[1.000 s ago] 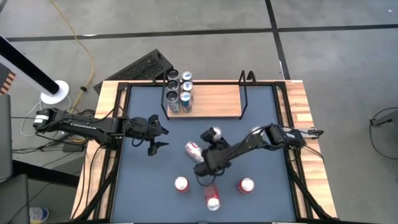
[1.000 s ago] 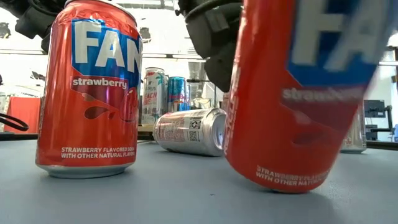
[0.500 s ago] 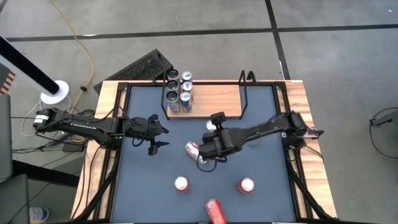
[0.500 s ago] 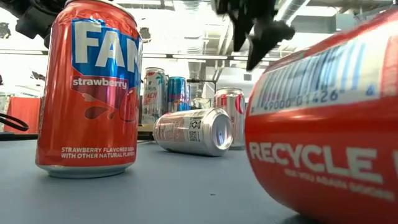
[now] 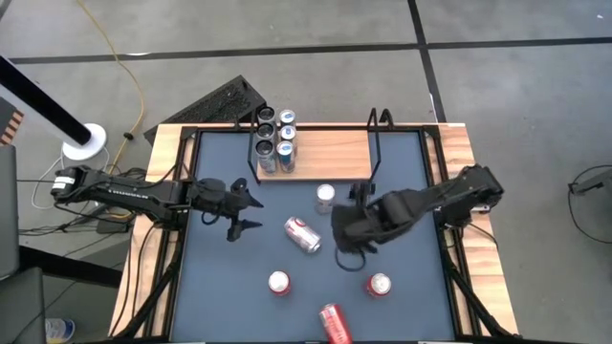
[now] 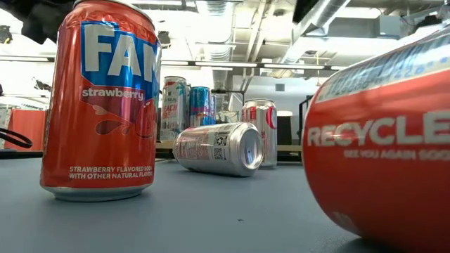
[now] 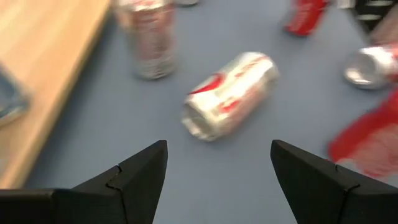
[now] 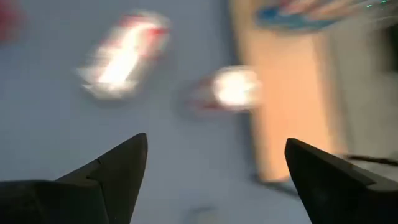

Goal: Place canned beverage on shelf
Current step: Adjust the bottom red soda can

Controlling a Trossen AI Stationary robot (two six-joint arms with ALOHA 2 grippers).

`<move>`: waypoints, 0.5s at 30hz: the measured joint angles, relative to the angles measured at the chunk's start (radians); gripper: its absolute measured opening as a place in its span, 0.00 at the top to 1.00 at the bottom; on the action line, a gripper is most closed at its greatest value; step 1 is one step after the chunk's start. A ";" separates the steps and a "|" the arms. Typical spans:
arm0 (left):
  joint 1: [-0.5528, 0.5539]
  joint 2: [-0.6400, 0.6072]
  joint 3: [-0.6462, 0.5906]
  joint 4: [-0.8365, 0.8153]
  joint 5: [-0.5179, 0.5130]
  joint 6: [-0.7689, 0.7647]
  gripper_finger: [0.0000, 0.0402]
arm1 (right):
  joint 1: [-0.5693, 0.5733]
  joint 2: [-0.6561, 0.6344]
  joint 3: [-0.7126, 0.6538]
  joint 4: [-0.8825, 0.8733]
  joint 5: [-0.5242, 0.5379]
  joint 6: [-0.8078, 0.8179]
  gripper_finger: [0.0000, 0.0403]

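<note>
A: So, how many cans have made it onto the shelf (image 5: 325,155)?

B: Six, as far as I can count. They stand in a tight cluster (image 5: 273,139) at the shelf's left end, by the black uprights; the rest of the board is bare wood.

A: And what's left on the tabletop (image 5: 402,315)?

B: Six. Two silver cans stand upright just in front of the shelf. Another silver can (image 5: 302,233) lies on its side near the middle. Two red cans stand upright closer to the front, one left (image 5: 279,283) and one right (image 5: 380,285), and a third red can (image 5: 333,323) lies tipped over at the front edge. That one fills the right of the low view.

A: Either hand carrying anything?

B: No. The right hand (image 5: 346,250) hangs over the tabletop between the lying silver can and the right-hand red one, fingers spread wide with nothing between them. The left hand (image 5: 247,212) sits over the left part of the tabletop, pointing at the lying silver can, fingers apart and empty too.

A: So where does that put the job?

B: About halfway, I'd judge. No can is in a grip, so the next one has yet to be picked. The two lying cans will probably need standing up or a sideways grasp.
</note>
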 joint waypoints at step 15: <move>-0.164 0.000 0.005 0.208 0.079 0.101 0.32 | 0.336 0.121 0.000 0.321 -0.185 0.184 0.14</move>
